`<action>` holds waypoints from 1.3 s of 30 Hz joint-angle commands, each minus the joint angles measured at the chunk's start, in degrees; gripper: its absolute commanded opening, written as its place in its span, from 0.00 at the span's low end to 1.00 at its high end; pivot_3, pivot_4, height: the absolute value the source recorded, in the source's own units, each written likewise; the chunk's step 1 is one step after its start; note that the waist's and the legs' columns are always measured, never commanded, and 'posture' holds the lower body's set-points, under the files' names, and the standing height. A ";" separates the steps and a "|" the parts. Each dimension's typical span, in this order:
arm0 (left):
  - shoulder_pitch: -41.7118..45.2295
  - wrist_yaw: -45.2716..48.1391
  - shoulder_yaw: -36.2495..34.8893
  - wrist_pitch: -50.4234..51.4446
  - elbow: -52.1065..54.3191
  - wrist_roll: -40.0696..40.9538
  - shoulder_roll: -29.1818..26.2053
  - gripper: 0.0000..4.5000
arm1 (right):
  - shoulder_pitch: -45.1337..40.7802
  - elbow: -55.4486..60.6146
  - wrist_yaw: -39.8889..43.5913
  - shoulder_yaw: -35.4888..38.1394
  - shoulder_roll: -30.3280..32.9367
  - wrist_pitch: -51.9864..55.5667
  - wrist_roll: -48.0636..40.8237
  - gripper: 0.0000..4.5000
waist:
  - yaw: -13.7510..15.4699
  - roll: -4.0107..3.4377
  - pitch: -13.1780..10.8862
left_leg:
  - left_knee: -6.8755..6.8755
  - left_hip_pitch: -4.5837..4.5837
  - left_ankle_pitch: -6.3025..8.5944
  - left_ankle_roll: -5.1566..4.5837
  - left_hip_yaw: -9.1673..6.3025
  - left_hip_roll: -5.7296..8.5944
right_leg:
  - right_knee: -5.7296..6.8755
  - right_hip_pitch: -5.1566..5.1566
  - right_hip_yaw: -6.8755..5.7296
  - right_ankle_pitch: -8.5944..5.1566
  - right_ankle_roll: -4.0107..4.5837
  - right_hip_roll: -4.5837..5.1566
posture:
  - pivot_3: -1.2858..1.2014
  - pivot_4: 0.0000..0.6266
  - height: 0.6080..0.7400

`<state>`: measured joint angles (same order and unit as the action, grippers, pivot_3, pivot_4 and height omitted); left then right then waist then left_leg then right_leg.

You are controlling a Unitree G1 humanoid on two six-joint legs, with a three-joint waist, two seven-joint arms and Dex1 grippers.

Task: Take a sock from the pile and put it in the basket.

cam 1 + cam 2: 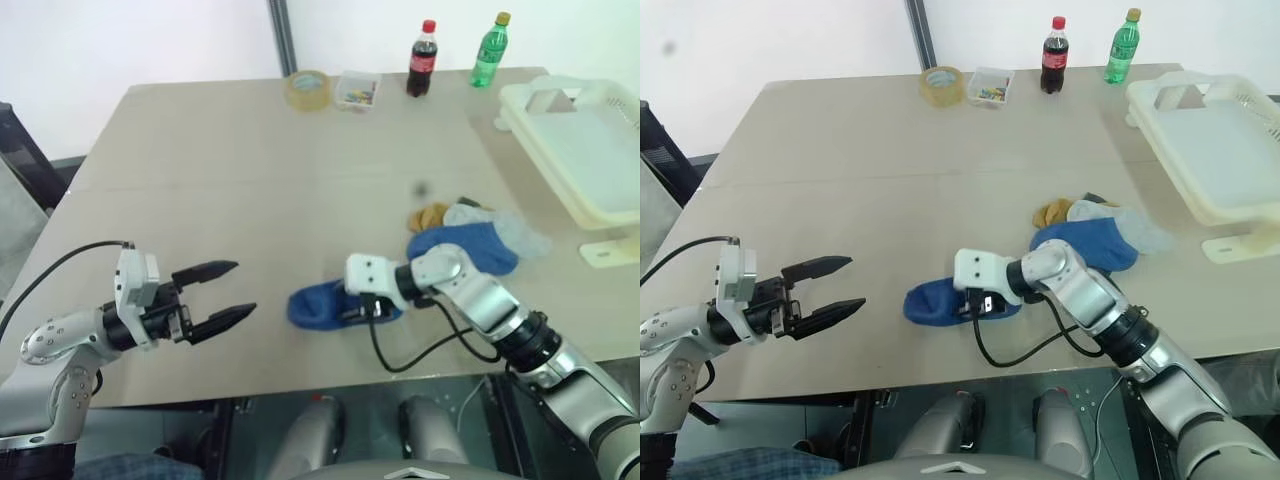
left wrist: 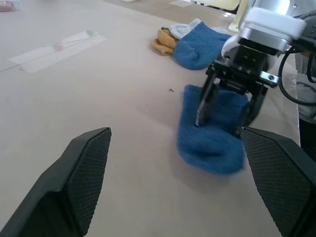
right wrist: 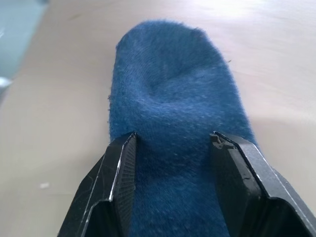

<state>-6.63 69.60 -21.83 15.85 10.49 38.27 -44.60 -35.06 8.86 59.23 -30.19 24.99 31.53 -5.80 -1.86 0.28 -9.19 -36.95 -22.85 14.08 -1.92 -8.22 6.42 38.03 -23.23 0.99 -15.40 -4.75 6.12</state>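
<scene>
One royal-blue sock (image 1: 325,303) lies on the desk (image 1: 250,180) apart from the pile (image 1: 470,235), between the open fingers of the right pincer (image 2: 224,111), left pincer (image 1: 225,292) wide; a shallow bite could slip before the basket (image 1: 590,150).

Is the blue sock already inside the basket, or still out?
Out: the blue sock lies on the table, between the right gripper fingers; the basket stands apart.

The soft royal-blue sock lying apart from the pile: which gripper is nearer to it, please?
Right. The right gripper has its fingers on either side of the royal-blue sock; the left gripper hovers open, apart from it.
</scene>
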 commanded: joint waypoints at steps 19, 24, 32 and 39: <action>8.31 3.84 4.27 -2.69 -6.03 -1.84 0.43 1.00 | 4.19 2.74 -15.95 18.20 12.61 13.65 -0.45 0.53 | 0.86 0.00 -0.01 | 0.02 -0.04 0.00 0.00 0.07 0.01 | 0.00 -0.06 0.05 0.00 0.00 0.09 | 0.52 0.24 1.00; 7.70 4.44 4.01 -2.92 -5.96 -1.92 0.45 1.00 | 4.94 1.14 -15.83 15.35 12.51 10.42 1.81 0.53 | 0.95 0.00 -0.01 | 0.00 -0.05 0.00 -0.01 0.09 0.01 | -0.01 -0.05 0.05 0.00 0.00 0.07 | 0.52 0.24 1.00; 6.46 5.92 4.18 -3.85 -5.38 -2.25 0.16 1.00 | 5.22 1.86 -14.50 14.98 12.94 10.66 1.43 0.25 | 0.92 0.00 -0.01 | 0.00 -0.04 0.00 -0.01 0.09 0.01 | 0.00 -0.05 0.06 0.00 0.00 0.05 | 0.52 0.24 1.00; 6.63 6.22 4.64 -4.85 -5.85 -3.20 0.24 1.00 | 4.74 1.11 -14.96 15.49 12.65 9.89 1.84 0.02 | 0.98 0.00 -0.01 | -0.01 -0.04 0.00 -0.01 0.09 0.01 | 0.00 -0.04 0.05 0.00 0.00 0.05 | 0.52 0.24 1.00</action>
<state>-0.22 75.36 -17.01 11.91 4.00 35.01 -44.00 -29.84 9.10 44.44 -15.44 37.60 42.26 -4.35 -0.88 0.28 -9.20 -36.96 -22.89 14.08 -1.93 -8.13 6.43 38.03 -23.28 1.05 -15.40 -4.75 6.17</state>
